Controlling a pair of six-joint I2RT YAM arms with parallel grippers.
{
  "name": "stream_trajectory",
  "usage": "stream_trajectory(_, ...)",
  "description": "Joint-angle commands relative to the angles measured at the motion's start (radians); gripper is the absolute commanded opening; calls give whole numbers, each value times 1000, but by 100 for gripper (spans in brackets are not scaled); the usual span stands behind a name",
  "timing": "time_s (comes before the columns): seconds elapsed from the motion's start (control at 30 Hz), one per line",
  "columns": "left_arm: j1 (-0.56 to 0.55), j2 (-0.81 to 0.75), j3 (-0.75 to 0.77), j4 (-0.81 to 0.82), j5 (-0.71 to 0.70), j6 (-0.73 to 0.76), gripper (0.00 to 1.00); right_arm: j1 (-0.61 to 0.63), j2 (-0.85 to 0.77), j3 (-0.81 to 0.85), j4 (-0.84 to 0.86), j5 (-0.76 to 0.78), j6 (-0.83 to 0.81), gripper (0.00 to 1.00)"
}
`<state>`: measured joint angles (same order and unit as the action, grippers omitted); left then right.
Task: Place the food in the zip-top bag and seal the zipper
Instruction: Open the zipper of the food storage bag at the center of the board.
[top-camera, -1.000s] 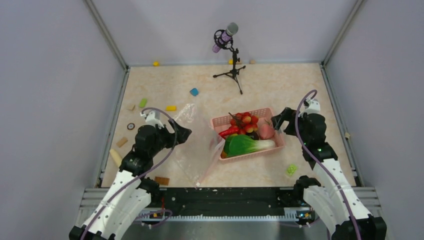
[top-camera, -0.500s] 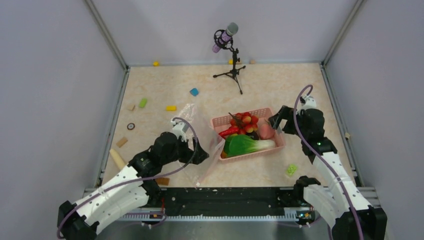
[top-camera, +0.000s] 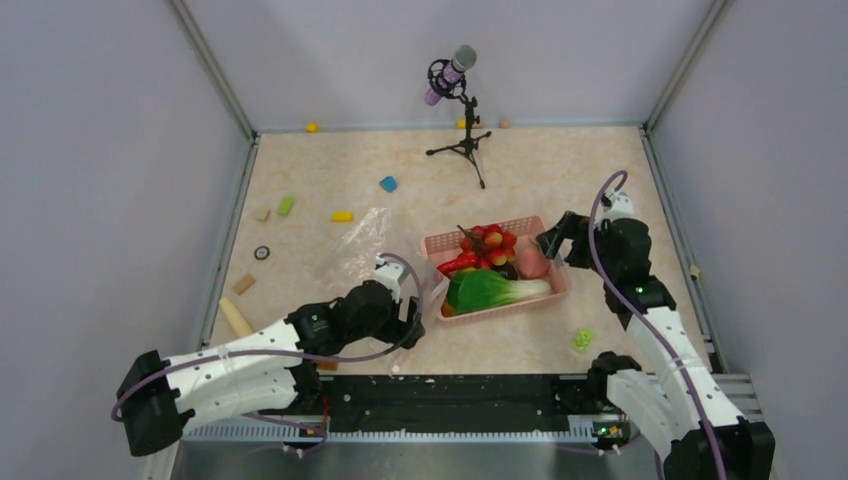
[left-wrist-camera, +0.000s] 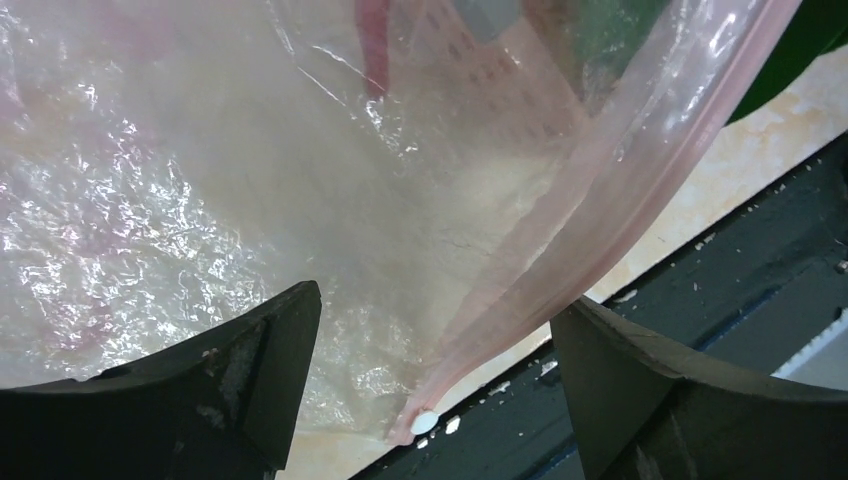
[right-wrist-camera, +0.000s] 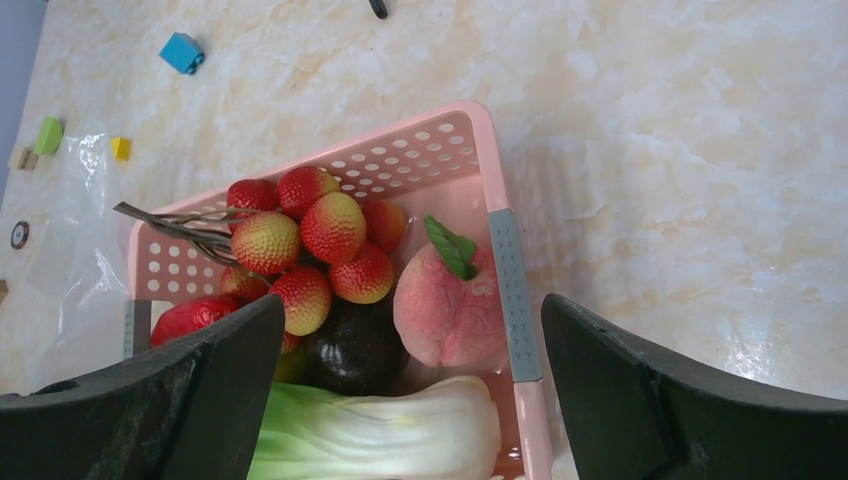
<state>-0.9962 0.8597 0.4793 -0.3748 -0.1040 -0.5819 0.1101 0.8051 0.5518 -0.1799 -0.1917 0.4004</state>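
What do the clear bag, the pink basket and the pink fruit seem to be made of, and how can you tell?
Clear bag: thin glossy plastic film; it crinkles and glints. Pink basket: rigid moulded plastic, dull sheen; neat punched holes. Pink fruit: likely a painted toy, matte; exact material unclear.

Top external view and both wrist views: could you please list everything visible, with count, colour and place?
zip-top bag: one, clear, left of the basket
basket: one, pink, table centre-right
bok choy: one, green-white, basket's near side
berries: one cluster, red-yellow, basket's far side
pink fruit: one, basket's right end
dark fruit: one, between berries and bok choy
chillies: red, count unclear, basket's left end
microphone stand: one, black, far centre
small blocks: several, mixed colours, scattered
left gripper: open, over the bag's near corner
right gripper: open, above the basket
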Motion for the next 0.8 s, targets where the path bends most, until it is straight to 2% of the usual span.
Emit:
stream_trajectory(0.0,-28,40,63,3,-146,-34,87,0,-18,25,32,-20,-16,99)
stream_trajectory(0.63,-99,207,124,26,-324,-91,62,0,-31,19,41,-31,-22,99)
stream_trajectory(0.77,-103,244,146,0,-369,-106,52,0,-44,16,41,-29,-24,99)
